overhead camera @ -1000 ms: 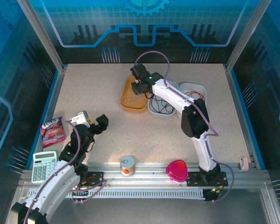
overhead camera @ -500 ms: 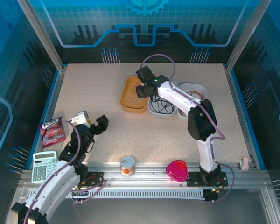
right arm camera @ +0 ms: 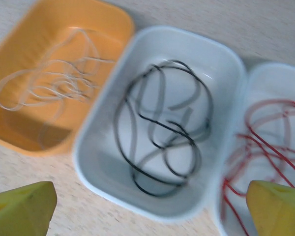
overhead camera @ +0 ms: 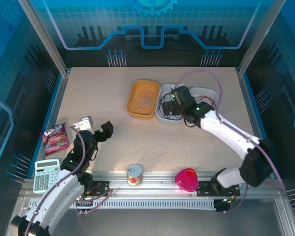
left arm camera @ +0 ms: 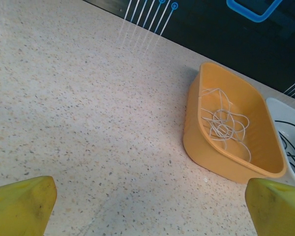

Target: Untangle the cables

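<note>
The cables lie apart in three trays. A pale whitish cable [right arm camera: 54, 83] [left arm camera: 223, 123] is coiled in the orange tray [overhead camera: 135, 110] [right arm camera: 103, 24] [left arm camera: 221, 164]. The black cable [right arm camera: 162, 132] [overhead camera: 166, 112] loops in the middle white tray [right arm camera: 137, 196]. In the right white tray [overhead camera: 209, 91] [right arm camera: 285, 73] lies the dark red cable [right arm camera: 265, 142] [overhead camera: 210, 102]. My right gripper [overhead camera: 169, 108] [right arm camera: 152, 209] hovers over the middle tray, open, nothing between its fingers. Far from the trays, my left gripper [overhead camera: 96, 132] [left arm camera: 150, 211] hangs open over bare table at the near left.
A snack bag [overhead camera: 55, 137] and a calculator [overhead camera: 43, 174] lie at the near left. A small can [overhead camera: 134, 173] and a pink heart-shaped box [overhead camera: 187, 178] stand by the front rail. The blue-edged enclosure walls [overhead camera: 58, 98] border the table.
My right arm has swung back from over the orange tray to over the middle white tray, and its gripper has opened. The left arm has stayed still.
</note>
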Robot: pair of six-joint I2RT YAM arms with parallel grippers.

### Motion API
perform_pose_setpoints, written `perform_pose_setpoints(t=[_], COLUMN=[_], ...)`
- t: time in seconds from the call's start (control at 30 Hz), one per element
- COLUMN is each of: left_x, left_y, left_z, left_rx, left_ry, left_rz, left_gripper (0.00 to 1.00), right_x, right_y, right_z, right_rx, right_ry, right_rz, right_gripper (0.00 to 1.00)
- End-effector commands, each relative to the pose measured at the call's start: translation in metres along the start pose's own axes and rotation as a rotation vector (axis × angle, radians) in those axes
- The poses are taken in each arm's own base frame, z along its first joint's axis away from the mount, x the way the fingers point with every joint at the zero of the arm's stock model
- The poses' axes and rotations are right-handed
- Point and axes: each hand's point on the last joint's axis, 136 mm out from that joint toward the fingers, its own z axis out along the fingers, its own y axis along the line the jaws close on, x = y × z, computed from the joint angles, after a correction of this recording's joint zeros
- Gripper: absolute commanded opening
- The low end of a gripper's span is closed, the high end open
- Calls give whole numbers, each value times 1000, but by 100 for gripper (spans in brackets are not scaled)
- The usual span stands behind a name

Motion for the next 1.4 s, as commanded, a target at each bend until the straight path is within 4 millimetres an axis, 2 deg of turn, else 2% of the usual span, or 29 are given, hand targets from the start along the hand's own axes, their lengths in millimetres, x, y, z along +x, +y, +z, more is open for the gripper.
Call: perform_pose_setpoints(t=[0.0, 0.1, 0.27, 0.37, 0.47, 0.7, 0.83, 0.87, 1.03, 1.37], left_x=[-22, -27, -30, -32, -33, -22, -17, -16, -12, -15], left_y=[3, 10, 21, 24, 29, 43, 46, 47, 39, 19], left_z=[-5, -6, -1, 5, 15, 39, 49, 51, 58, 79], left_rx=[-49, -96, -153, -165, -180, -160, -135, -123, -50, 71], left_ry=[-56, -79, -123, -131, -125, -79, -70, -71, -87, -130], left_rz=[76, 115, 201, 239, 250, 279, 290, 292, 306, 355], left_gripper=[99, 99, 99, 99, 99, 99, 99, 99, 99, 99], right_x=[5, 25, 64, 76, 81, 84, 88, 84, 87, 92], right_y=[-51, -88, -144, -165, -178, -191, -193, -192, -190, -190], right_z=[-17, -29, -34, -31, -26, -20, -14, -14, -10, 1], right_rx=[140, 209, 359, 394, 422, 465, 471, 460, 446, 436], right_ry=[-87, -110, -123, -145, -195, -334, -373, -409, -488, -495], right_rz=[110, 190, 285, 318, 317, 269, 241, 239, 206, 192], right_gripper=[100, 100, 100, 100, 100, 100, 100, 100, 100, 100])
